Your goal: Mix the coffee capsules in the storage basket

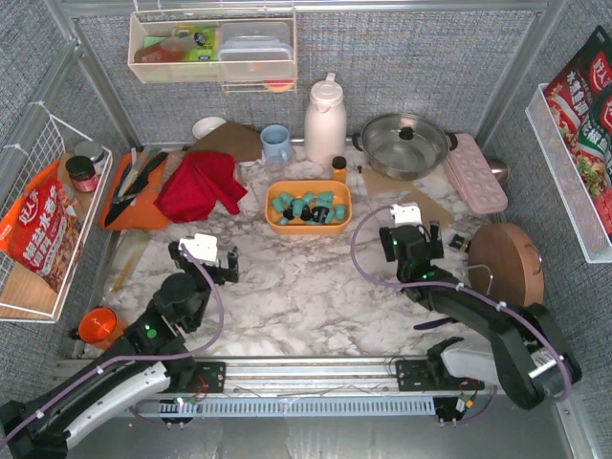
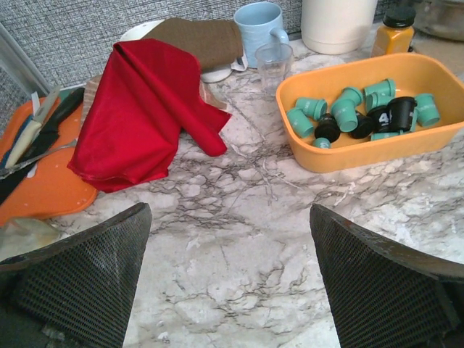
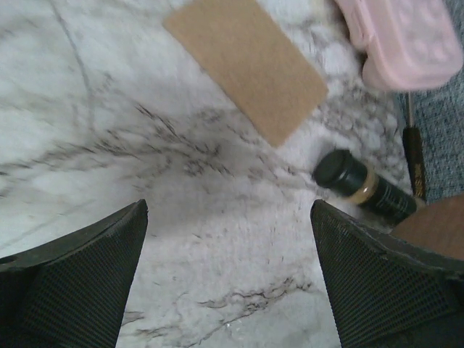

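Note:
The orange-yellow storage basket (image 1: pixel 273 217) sits mid-table; it also shows in the left wrist view (image 2: pixel 341 156). It holds several teal and a few black coffee capsules (image 1: pixel 308 207), bunched together, also seen in the left wrist view (image 2: pixel 359 114). My left gripper (image 1: pixel 205 251) is open and empty, high over the marble, to the left and nearer than the basket. My right gripper (image 1: pixel 413 229) is open and empty, to the right of the basket, above bare marble.
A red cloth (image 1: pixel 201 185) and an orange cutting board with knives (image 1: pixel 134 196) lie left. A blue mug (image 1: pixel 275 143), white thermos (image 1: pixel 325 120), pot (image 1: pixel 406 143), pink tray (image 1: pixel 476 172) and wooden disc (image 1: pixel 507 263) stand behind and right. A small dark jar (image 3: pixel 362 185) lies beside a tan pad (image 3: pixel 246 61).

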{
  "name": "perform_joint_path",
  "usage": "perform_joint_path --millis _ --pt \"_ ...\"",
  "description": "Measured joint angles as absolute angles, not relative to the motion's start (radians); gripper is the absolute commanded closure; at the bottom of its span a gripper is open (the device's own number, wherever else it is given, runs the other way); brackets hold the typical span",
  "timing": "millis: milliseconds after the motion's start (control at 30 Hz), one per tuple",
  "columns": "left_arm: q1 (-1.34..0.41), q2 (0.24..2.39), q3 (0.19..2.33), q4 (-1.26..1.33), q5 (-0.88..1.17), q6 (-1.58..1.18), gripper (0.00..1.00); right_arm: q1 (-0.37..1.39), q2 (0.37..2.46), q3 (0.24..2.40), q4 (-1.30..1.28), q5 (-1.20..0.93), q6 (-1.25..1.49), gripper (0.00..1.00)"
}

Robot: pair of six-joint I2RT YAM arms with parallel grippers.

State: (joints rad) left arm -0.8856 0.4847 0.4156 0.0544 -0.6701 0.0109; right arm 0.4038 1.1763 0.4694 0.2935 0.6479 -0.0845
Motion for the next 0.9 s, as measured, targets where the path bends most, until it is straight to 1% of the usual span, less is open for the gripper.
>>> perform_joint_path --millis 133,200,400,500,567,667,733,800,900 --pt "-0.886 0.461 0.368 0.096 -0.67 0.073 0.01 0.352 1.289 0.358 0.471 0.649 -0.086 0.01" --pt "-0.886 0.443 0.334 0.12 -0.672 0.105 0.01 0.345 1.318 0.34 0.515 0.647 -0.106 0.01" --pt "-0.881 0.379 0.203 0.262 -0.707 0.209 0.01 0.31 1.422 0.297 0.799 0.583 -0.159 0.01" --pt "-0.881 0.373 0.163 0.329 -0.717 0.26 0.01 0.276 1.504 0.244 0.977 0.532 -0.162 0.01" --pt "-0.88 0.386 0.143 0.378 -0.734 0.284 0.01 0.235 1.523 0.217 1.034 0.505 -0.138 0.01" --pt "-0.874 0.439 0.103 0.478 -0.769 0.286 0.01 0.154 1.533 0.239 1.06 0.454 -0.079 0.01" --pt "-0.848 0.506 0.063 0.573 -0.8 0.263 0.0 0.132 1.541 0.278 1.044 0.407 -0.059 0.01" --pt "-0.791 0.61 0.03 0.667 -0.827 0.242 0.0 0.123 1.532 0.315 1.008 0.35 -0.048 0.01" --pt "-0.686 0.806 0.046 0.775 -0.855 0.215 0.0 0.116 1.523 0.331 0.979 0.326 -0.035 0.01"
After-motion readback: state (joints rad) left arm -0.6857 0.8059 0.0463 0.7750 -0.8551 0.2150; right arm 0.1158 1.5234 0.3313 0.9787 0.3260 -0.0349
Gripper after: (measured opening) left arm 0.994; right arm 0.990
